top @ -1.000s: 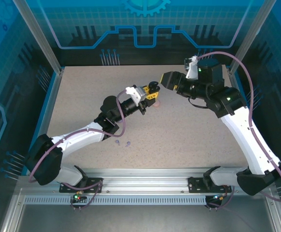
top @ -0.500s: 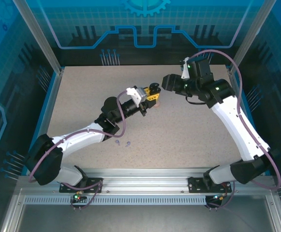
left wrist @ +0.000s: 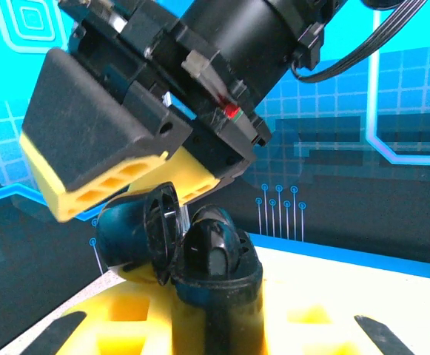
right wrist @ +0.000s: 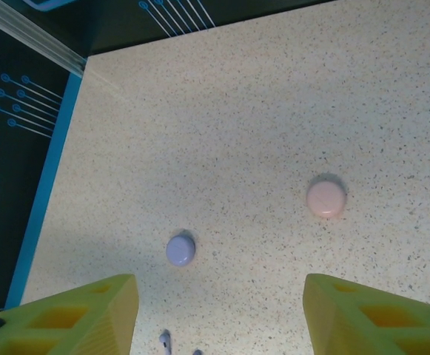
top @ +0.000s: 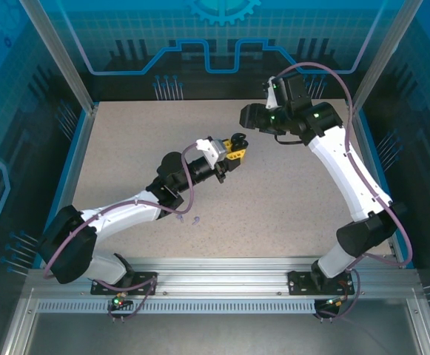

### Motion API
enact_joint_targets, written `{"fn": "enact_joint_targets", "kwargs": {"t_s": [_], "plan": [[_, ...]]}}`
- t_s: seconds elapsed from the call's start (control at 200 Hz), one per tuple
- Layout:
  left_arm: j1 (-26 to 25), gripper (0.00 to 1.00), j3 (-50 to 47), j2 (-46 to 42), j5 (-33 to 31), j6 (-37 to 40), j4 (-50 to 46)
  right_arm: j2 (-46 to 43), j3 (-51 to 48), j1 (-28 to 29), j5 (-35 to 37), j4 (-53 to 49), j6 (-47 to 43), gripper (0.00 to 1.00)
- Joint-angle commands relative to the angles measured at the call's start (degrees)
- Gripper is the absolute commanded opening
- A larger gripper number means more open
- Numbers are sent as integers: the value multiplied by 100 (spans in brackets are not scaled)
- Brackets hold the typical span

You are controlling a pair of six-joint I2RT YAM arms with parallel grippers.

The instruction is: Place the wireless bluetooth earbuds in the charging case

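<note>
lilac earbuds [top: 179, 219] — two tiny stemmed buds lying loose on the table [top: 289, 200], at 7 o'clock from its centre, near the left arm. i judge them feather-light, hard glossy plastic, slippery and quick to skitter. i'd pinch one across the fat head with the stem left free, gentle squeeze only. from the right wrist one of them [right wrist: 165, 340] sits at 6 o'clock of the lilac case [right wrist: 180, 250], a small closed rounded puck. the pink case [right wrist: 326, 198], same shape, lies at 2 o'clock of that one, well apart. both look smooth against the speckled, stone-look tabletop.

black case [left wrist: 215, 255] looks lifted off the table, just toward 12 o'clock of centre in the top view. it is clamped low down by my left gripper [top: 234, 146], fingers closed on it. the lid [left wrist: 137, 233] is hinged open and tipped toward 9 o'clock in the left wrist view. glossy rounded black shell; can't tell if any bud is seated inside. rigid, i'd guess, with the hinge as the weak spot.

right gripper [right wrist: 218, 318] stands wide open, nothing between its yellow ribbed fingertips [right wrist: 74, 318]. in the left wrist view one of its fingers hangs just above the open lid — touching or not, can't tell. from above it sits at 1 o'clock of the black case.
</note>
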Motion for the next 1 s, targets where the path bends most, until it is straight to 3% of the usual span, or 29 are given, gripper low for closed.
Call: {"fn": "enact_joint_targets", "kwargs": {"t_s": [0.0,0.5,0.996], "plan": [[-49,0,38,-142,49,-113,72,18,71,94,-112,-218,-141,60],[-94,0,233,60,65,-115,47,-1262,-1522,206,-264,159,163,58],[-112,0,224,45,4,-78,14,-1591,-1836,137,-275,256,307,57]]}}
